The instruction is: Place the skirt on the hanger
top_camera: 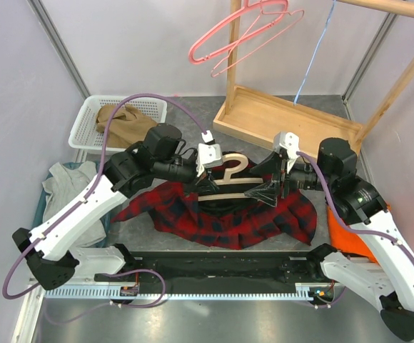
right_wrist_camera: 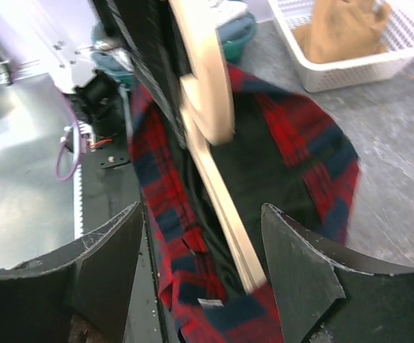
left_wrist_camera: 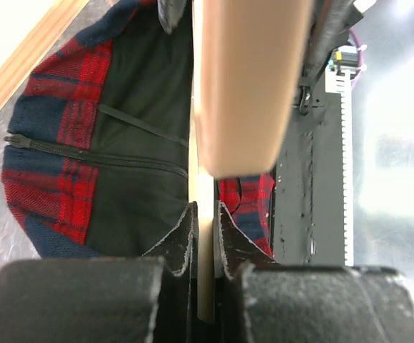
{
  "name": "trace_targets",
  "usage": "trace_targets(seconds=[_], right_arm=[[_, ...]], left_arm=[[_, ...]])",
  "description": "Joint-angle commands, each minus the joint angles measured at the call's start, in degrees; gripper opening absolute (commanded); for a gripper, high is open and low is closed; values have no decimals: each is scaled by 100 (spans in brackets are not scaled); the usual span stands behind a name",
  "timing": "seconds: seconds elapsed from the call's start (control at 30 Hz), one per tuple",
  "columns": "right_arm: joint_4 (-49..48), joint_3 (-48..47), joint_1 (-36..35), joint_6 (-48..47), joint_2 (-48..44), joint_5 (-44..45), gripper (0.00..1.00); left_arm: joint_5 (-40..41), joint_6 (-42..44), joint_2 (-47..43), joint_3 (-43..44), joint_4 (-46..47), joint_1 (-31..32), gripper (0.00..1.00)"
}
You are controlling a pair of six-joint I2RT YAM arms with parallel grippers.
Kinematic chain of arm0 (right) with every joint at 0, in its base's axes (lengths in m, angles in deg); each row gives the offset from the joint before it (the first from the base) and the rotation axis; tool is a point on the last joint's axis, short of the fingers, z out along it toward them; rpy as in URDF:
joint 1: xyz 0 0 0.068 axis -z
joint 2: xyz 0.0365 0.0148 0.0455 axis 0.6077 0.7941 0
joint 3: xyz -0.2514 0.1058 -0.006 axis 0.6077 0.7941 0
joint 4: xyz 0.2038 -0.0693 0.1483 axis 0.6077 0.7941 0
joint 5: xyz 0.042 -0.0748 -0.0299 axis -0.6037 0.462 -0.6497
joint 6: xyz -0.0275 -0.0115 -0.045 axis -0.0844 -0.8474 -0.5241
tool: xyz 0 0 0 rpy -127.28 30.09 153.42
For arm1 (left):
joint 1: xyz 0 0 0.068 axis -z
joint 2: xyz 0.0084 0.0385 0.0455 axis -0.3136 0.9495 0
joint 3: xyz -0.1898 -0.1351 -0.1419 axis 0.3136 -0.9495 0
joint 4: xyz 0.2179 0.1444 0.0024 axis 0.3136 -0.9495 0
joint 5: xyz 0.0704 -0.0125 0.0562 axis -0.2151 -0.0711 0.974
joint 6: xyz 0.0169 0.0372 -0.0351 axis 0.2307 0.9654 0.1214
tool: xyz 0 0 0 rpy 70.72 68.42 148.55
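Red-black plaid cloth skirt [top_camera: 221, 221] lies fanned out on the grey bench [right_wrist_camera: 400, 157] just ahead of the arm bases, hem toward them, waist away. Zipper and black lining show in the left wrist view. Judging by its shape and by where both arms work, this is the task's skirt, and the thick pale wooden hanger [top_camera: 228, 187] at its waist is the task's hanger.

Hanger runs along the waist edge between the two arms, hook side away from the hem. Left pincer [left_wrist_camera: 205, 214] is pressed together on the hanger's thin lower bar, pinching it. Right pincer [right_wrist_camera: 201, 211] is spread wide, a finger on either side of the bar's other end, touching neither wood nor cloth as far as its wrist view shows. Cannot tell whether any of the hanger sits inside the waist opening.

Risks from here:
- Hanger is gripped at one end only, so it may twist about the left grip and drop its free end onto the cloth.
- If the right pincer closes here it may catch bar alone, or bar plus one layer, and the waist won't open.
- Loose lining may snag on the bar end.

Farther back, a white plastic basket [top_camera: 86, 125] holds a crumpled tan cloth [top_camera: 125, 121], well apart from the arms. To the right of it stands a wooden rack [top_camera: 278, 114] with thin pink hangers [top_camera: 250, 28] up top, untouched.
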Motion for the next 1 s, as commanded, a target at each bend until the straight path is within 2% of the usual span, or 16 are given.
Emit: trace_targets(seconds=[0.0,0.17,0.27,0.3,0.4,0.47,0.53,0.57,0.6,0.7,0.8,0.83,0.97], right_arm=[[-205,268,-1,123,-78,582,73],[-144,514,8,334,-8,1907,67],[-135,734,-1,571,-52,2811,56],[-144,795,-1,580,-87,3015,47],[-144,954,25,922,-166,3359,29],[-152,1024,-1,1054,-227,3500,23],[-152,989,8,1046,-333,3414,27],[-205,963,8,968,-394,3308,34],[-240,928,8,932,-412,3055,51],[-258,647,8,660,-412,2397,73],[-258,357,8,308,-325,1648,80],[-258,252,8,247,-290,1202,81],[-258,128,8,45,-96,584,82]], left_arm=[[154,248,-300,179,134,-11,2],[453,319,-318,311,20,-20,2],[602,398,-326,390,-59,-11,2],[672,415,-327,408,-77,-11,2],[910,477,-292,478,-121,-11,2],[1033,495,-265,522,-138,-11,2],[1034,521,-230,548,-156,-11,2],[929,530,-212,575,-156,-11,2],[867,530,-204,592,-147,-20,2],[595,530,-142,671,-156,-11,2],[182,626,-89,750,-244,-11,2],[59,644,-81,777,-261,-11,2],[-381,732,-28,812,-314,-11,2]])
